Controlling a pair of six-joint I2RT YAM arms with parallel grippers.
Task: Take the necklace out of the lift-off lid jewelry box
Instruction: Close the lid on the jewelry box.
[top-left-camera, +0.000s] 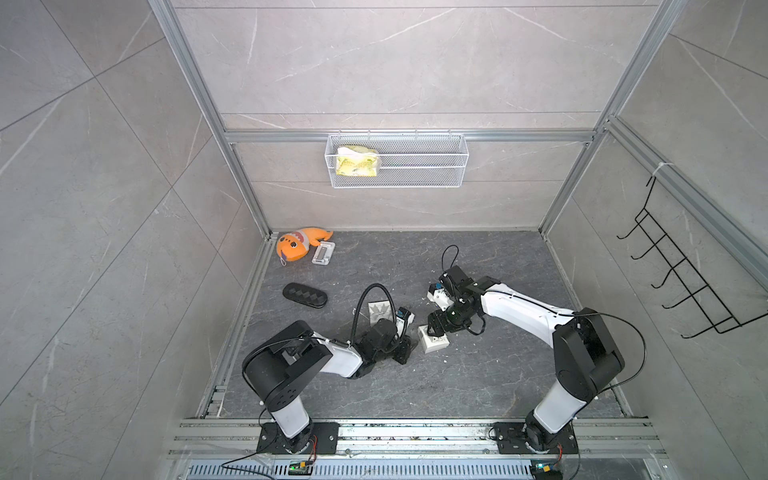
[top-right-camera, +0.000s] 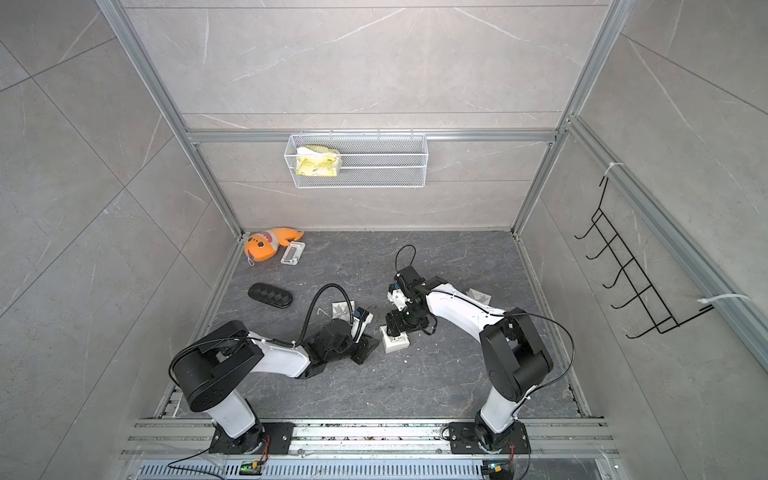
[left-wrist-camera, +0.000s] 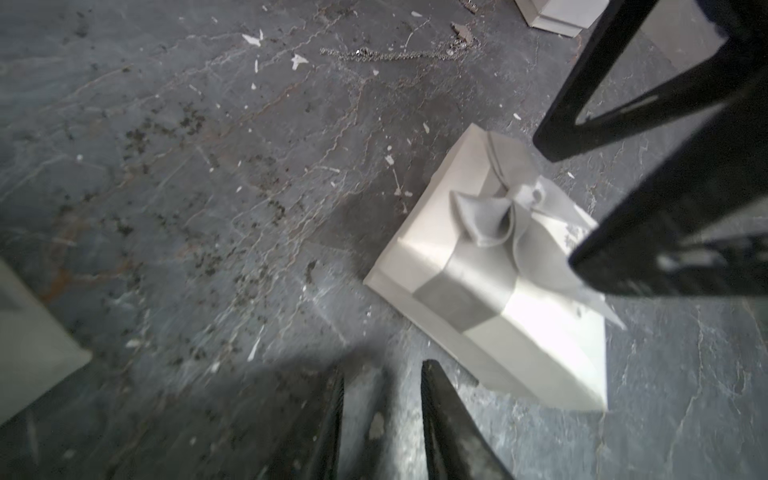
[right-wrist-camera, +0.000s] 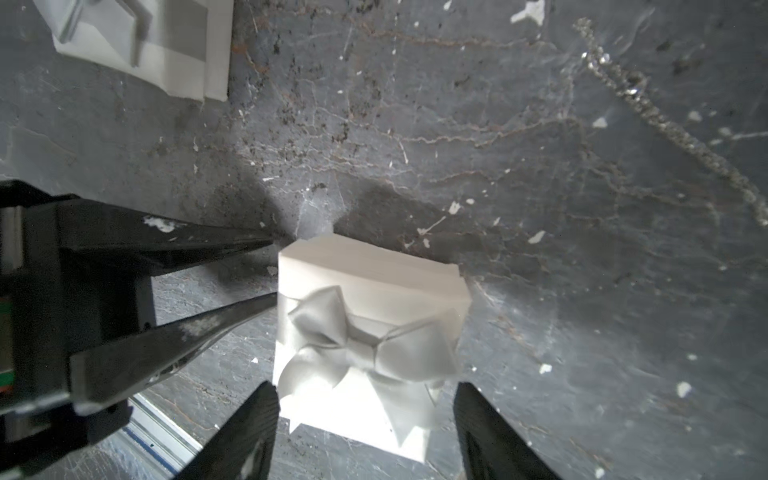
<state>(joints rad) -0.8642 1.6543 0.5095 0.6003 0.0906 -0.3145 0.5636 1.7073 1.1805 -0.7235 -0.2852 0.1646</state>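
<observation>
necklace out on the table, both grippers at the white box

white jewelry box (right-wrist-camera: 365, 270) with a pale bow (right-wrist-camera: 361, 336) on top sits on the dark stone-look table (right-wrist-camera: 540, 270), between the two arms in both top views. the right gripper (right-wrist-camera: 363, 386) hangs over it with its jaws spread wide, one finger on each side of the box's near end, a sliver of gap showing on one side. the left gripper (left-wrist-camera: 383, 368) is low beside the box, jaws partly parted with nothing between them. its tips point at the box's side, and contact cannot be told. the necklace (right-wrist-camera: 665, 124), a thin sparkly chain, lies stretched on the bare table, apart from the box. a second white ribboned piece (right-wrist-camera: 166, 54) lies nearby.
</observation>
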